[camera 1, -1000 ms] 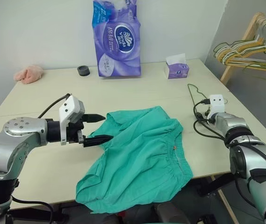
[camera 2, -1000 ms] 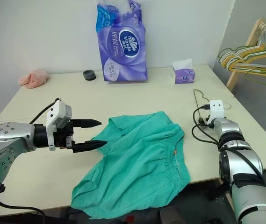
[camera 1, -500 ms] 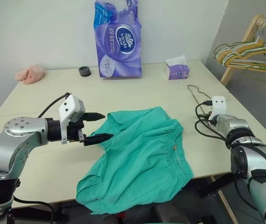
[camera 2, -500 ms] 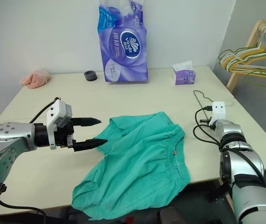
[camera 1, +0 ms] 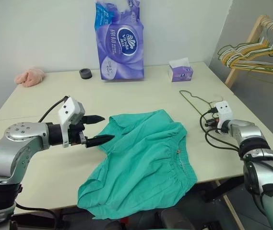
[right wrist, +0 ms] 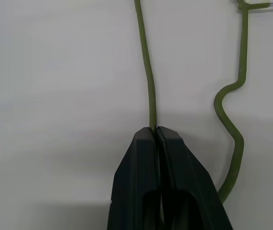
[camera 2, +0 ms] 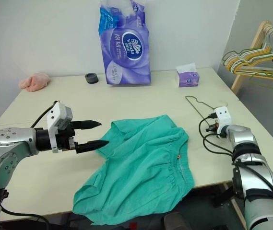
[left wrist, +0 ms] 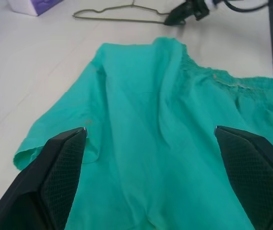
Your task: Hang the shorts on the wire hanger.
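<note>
The shorts (camera 1: pixel 141 160) lie spread flat on the surface (camera 1: pixel 141 93), toward its near edge, with the lower hem reaching that edge. The gathered waistband faces the robot's right; one short leg points toward the robot's left.

The wire hanger (camera 1: pixel 192 97) lies flat on the surface to the right of the shorts, apart from the cloth. In the right wrist view, one straight run of wire (right wrist: pixel 146 67) enters between the tips of the right hand (right wrist: pixel 156 132), and a bent section of the same wire curves just beside the fingers.

The right hand (camera 2: pixel 212 116) is closed tight on the wire hanger, with its two black fingers pressed together around the thin wire.

The left hand (camera 1: pixel 99 129) hangs just left of the shorts, beside the leg opening. Its fingers (left wrist: pixel 62 163) stand wide apart and grip nothing; in the left wrist view the cloth lies between and beyond them.

At the far edge of the surface stand a purple pack of tissue rolls (camera 1: pixel 118 40), a small purple tissue box (camera 1: pixel 180 72), a black ring (camera 1: pixel 85 73) and a pink cloth (camera 1: pixel 29 76). Off the surface, to the right, a wooden rack (camera 1: pixel 251 45) carries a bunch of coloured hangers (camera 1: pixel 249 52).
</note>
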Available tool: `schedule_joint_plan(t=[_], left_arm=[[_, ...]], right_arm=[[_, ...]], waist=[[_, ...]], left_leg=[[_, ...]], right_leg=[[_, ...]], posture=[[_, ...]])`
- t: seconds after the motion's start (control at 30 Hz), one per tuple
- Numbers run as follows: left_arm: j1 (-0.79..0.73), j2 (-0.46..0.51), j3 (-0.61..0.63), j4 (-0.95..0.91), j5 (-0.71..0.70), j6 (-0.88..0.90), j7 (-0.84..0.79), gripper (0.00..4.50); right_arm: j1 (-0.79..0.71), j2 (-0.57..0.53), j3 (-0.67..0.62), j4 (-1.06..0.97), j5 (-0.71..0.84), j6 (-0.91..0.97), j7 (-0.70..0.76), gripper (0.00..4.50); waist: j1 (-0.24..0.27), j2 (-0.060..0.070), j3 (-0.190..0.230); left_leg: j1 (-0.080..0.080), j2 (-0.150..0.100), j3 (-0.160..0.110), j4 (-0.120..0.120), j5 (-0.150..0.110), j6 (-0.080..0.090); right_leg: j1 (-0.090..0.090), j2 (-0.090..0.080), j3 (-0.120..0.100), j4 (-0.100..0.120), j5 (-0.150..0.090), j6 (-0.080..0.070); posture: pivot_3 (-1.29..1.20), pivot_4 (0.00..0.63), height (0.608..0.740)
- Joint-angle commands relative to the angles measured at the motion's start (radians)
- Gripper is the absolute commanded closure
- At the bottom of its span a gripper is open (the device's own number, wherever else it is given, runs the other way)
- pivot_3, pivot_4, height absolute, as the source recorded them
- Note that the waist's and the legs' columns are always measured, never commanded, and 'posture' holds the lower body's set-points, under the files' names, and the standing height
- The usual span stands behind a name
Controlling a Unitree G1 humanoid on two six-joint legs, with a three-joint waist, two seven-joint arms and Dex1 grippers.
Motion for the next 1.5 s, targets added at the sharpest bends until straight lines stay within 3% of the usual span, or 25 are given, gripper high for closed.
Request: schedule_joint_plan(t=[0.03, 0.3, 0.63, 0.73, 0.93, 1.1, 1.5], left_arm=[[-0.035, -0.009, 0.035, 0.037, 0.029, -0.027, 0.049, 0.0], [-0.01, -0.008, 0.034, 0.017, -0.02, 0.012, 0.002, 0.0], [-0.032, -0.028, -0.003, 0.038, 0.005, 0.003, 0.026, 0.0], [-0.029, -0.027, -0.009, 0.021, -0.01, 0.012, 0.011, 0.0], [0.004, -0.01, -0.01, -0.091, -0.102, 0.055, -0.076, 0.0], [-0.034, -0.019, -0.026, -0.111, -0.082, 0.04, -0.063, 0.0], [-0.089, 0.017, -0.056, -0.062, -0.051, 0.019, -0.13, 0.0]], right_arm=[[0.044, -0.014, 0.005, -0.158, 0.009, -0.021, 0.027, 4.48], [0.265, -0.076, -0.004, -0.583, 0.059, 0.126, 0.123, 4.48], [0.316, -0.115, 0.044, -0.668, 0.052, 0.189, 0.166, 4.48], [0.316, -0.12, 0.045, -0.689, 0.074, 0.247, 0.193, 3.75], [0.294, -0.12, 0.05, -0.738, 0.102, 0.281, 0.223, 1.67], [0.19, -0.094, 0.026, -0.596, 0.084, 0.222, 0.14, 0.04], [-0.149, 0.001, 0.028, 0.108, 0.026, 0.039, -0.033, 0.04]], waist=[[0.0, 0.0, 0.0], [0.003, 0.001, 0.001], [-0.001, 0.001, 0.001], [-0.001, 0.002, 0.001], [-0.002, 0.002, 0.002], [-0.003, 0.002, 0.002], [-0.014, 0.002, 0.002]], left_leg=[[0.0, 0.0, 0.0, 0.0, 0.0, 0.0], [-0.001, 0.0, 0.0, 0.0, 0.0, 0.0], [0.0, 0.0, 0.0, 0.0, 0.0, 0.0], [0.0, 0.0, 0.0, 0.0, 0.0, 0.0], [0.0, 0.0, 0.001, 0.0, 0.0, 0.0], [0.0, -0.001, 0.001, 0.0, 0.0, 0.0], [0.0, -0.001, 0.001, 0.0, 0.0, 0.001]], right_leg=[[0.0, 0.0, 0.0, 0.0, 0.0, 0.0], [-0.001, -0.001, 0.0, -0.001, 0.0, 0.001], [-0.001, 0.001, 0.001, 0.0, -0.001, 0.004], [-0.001, 0.001, 0.001, -0.001, 0.0, 0.003], [-0.001, 0.001, 0.002, -0.001, 0.0, 0.003], [-0.001, 0.001, 0.002, 0.0, 0.0, 0.004], [-0.001, 0.001, 0.003, -0.001, 0.002, 0.001]], posture=[[-0.21, 0.02, 0.74], [-0.23, 0.028, 0.74], [-0.24, 0.031, 0.74], [-0.24, 0.034, 0.74], [-0.24, 0.033, 0.74], [-0.23, 0.029, 0.74], [-0.22, 0.018, 0.74]])
